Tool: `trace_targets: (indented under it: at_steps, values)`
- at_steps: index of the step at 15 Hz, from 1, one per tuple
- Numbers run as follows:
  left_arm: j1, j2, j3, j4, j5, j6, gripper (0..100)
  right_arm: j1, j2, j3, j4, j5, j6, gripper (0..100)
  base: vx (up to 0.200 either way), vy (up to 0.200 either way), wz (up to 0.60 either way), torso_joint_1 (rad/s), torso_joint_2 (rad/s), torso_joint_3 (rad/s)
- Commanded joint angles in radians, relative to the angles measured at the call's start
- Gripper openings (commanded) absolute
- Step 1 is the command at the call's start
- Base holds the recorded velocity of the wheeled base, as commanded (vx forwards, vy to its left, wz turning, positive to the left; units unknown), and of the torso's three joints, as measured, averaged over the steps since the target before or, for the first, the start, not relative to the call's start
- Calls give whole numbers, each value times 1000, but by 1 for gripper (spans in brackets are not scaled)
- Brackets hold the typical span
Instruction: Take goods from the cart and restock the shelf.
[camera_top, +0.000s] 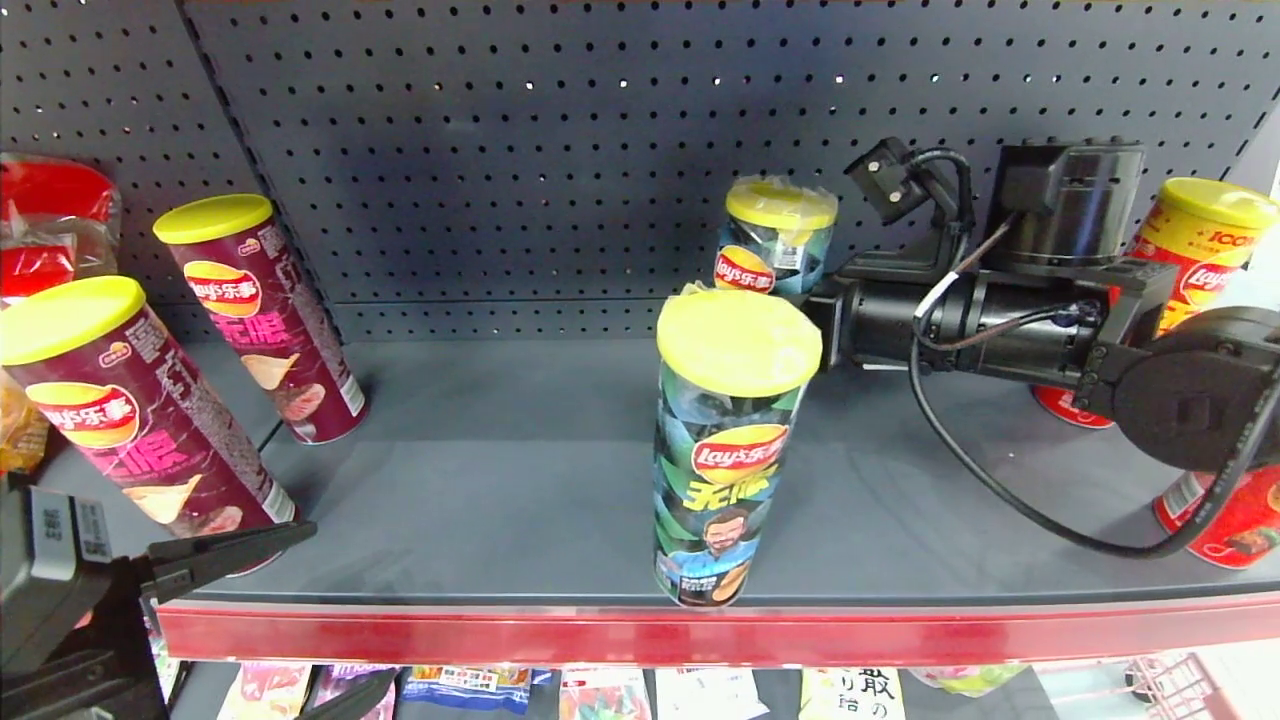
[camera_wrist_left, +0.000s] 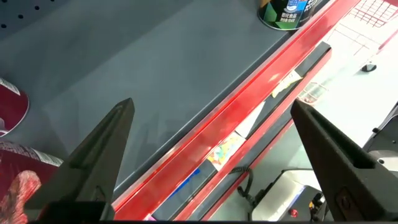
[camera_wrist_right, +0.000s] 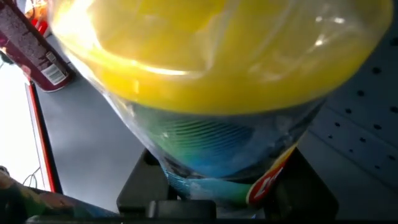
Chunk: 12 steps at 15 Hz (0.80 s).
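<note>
The back can, blue-green with a yellow lid under clear film, is upright at the rear of the shelf, close to the pegboard. The right claw reaches in from the right and is closed on its lower body. In the right wrist view, the dark fingers press against either side of the can. Its base is hidden, so I cannot tell whether it rests on the shelf or hangs just above it.

In front of it, the front can, of the same kind, stands upright near the red rail.

Two purple cans stand well apart from these on the left, one behind the other. At the right end, behind the right arm, is a yellow-topped red can, and another red can is nearer the rail.

The left claw sits at the shelf's front edge, low on the left, beside the nearer purple can. Its fingers are spread wide with nothing between them; the left wrist view shows it straddling the rail. Packets lie on the shelf below.
</note>
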Motion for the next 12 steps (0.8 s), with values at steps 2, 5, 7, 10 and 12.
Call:
trace_targets:
  at_steps: [2,5,7,10,12]
  values:
    - [0,-1,0,-1,0,0,100,2,14,-5,-13,0,0,0,0,0,0,0,0,0]
    - [0,1,0,-1,-1,-1,100,4,19,1,-36,-1,0,0,0,0,0,0,0,0]
    - [0,2,1,-1,-1,-9,100,13,16,3,-36,-3,0,100,0,0,0,0,0,0]
    - [0,1,3,-1,-1,-14,100,14,10,17,-36,-6,0,100,0,0,0,0,0,0]
    - [0,2,1,-1,0,-15,100,14,-32,49,-34,-11,-1,100,0,0,0,0,0,0]
